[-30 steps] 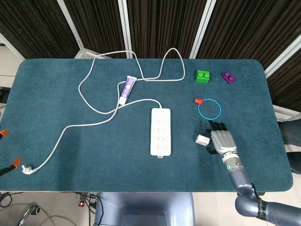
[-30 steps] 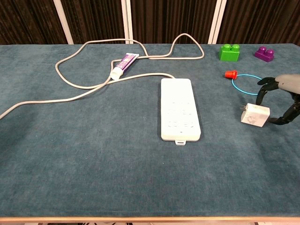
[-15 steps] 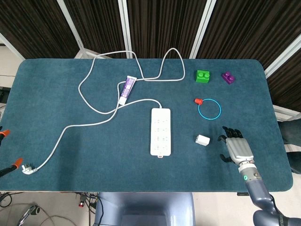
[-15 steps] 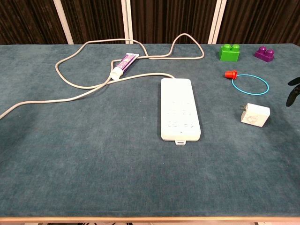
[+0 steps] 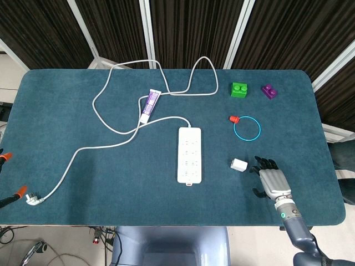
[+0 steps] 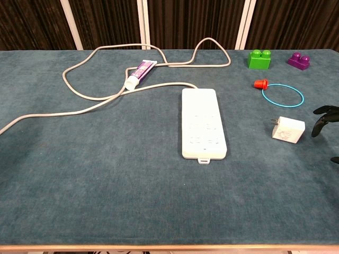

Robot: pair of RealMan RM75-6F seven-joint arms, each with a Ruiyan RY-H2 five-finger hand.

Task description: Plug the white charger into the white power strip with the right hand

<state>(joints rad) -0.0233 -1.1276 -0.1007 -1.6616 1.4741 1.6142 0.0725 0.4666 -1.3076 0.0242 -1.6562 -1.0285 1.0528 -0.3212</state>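
Tabletop (image 5: 111, 188): dark teal, carpet-like cover, rounded corners; pale wooden front edge visible in the chest view. Behind it, dark slatted wall panels (image 5: 188, 27) split by white uprights.

Right hand (image 5: 272, 180): near edge, at about 5 o'clock on the tabletop, palm down, fingers spread and pointing away from the robot, holding nothing. Only its dark fingertips (image 6: 324, 112) enter the chest view at the right edge.

White charger (image 5: 239, 164): lies on the cloth just beside the right hand, at its 10 o'clock, not touched; prongs face the white power strip (image 5: 189, 154).

White power strip: flat near the centre, long axis running near to far, sockets up, nothing plugged in. Its grey cord (image 5: 105, 145) leaves the far end, loops widely over the far-left tabletop and ends in a plug (image 5: 33, 198) at 8 o'clock.

Left hand: only its orange fingertips enter the head view at the left edge.

Blue ring (image 5: 247, 129) with red cap (image 5: 233, 118): at 2 o'clock from the strip.

Purple-and-white tube (image 5: 150, 105): at 11 o'clock from the strip, lying beside the cord.

Green block (image 5: 239, 90) and purple block (image 5: 269, 91): far right, well apart from the charger.
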